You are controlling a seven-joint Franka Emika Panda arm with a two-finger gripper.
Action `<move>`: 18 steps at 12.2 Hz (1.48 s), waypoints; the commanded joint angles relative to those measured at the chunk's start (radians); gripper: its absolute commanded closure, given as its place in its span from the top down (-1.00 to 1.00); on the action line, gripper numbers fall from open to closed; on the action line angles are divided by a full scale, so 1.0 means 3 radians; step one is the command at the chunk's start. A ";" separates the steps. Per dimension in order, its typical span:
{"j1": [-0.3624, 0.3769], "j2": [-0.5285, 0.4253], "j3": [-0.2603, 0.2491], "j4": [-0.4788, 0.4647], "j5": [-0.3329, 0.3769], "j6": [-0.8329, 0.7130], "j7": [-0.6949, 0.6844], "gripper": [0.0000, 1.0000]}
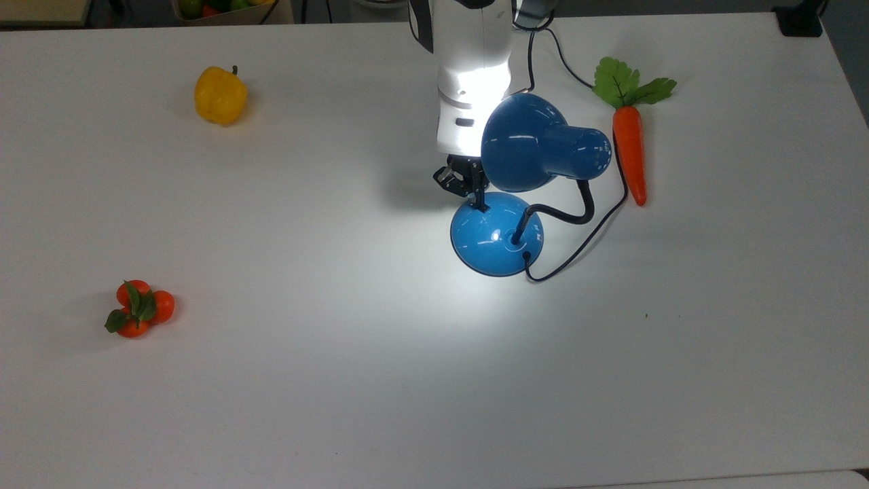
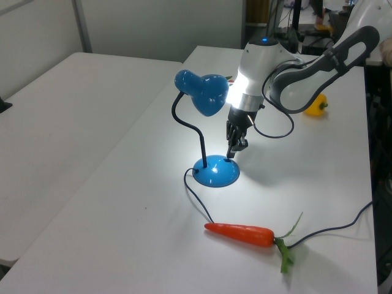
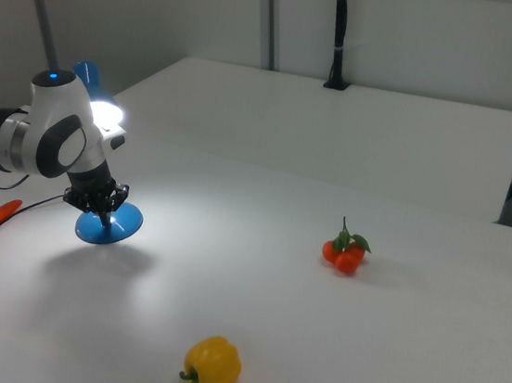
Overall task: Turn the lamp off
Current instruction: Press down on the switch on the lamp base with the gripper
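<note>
Item: lit lamp [image 1: 499,234], gripper [image 1: 479,202] at base.
Fingers closed together, holding nothing, tip on switch [image 1: 483,207]; carrot [image 1: 629,153] beside lamp.

I am working in what looks like a robotics lab. A broad white surface [image 1: 339,380] carries toy produce: a plastic carrot [image 1: 629,153], a yellow pepper [image 1: 219,95] and small red tomatoes. Plain grey partition walls [image 3: 396,41], a second white table [image 2: 67,116] and trailing cables [image 2: 334,229] surround it.
</note>
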 commanded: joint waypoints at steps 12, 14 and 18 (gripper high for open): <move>-0.0025 -0.0063 0.0018 0.0013 0.0005 -0.0647 0.0085 -1.00; -0.0025 -0.0134 0.0018 0.0064 -0.0021 -0.0830 0.0274 -1.00; -0.0106 -0.0257 0.0013 0.0299 -0.0358 -0.1659 0.0714 -1.00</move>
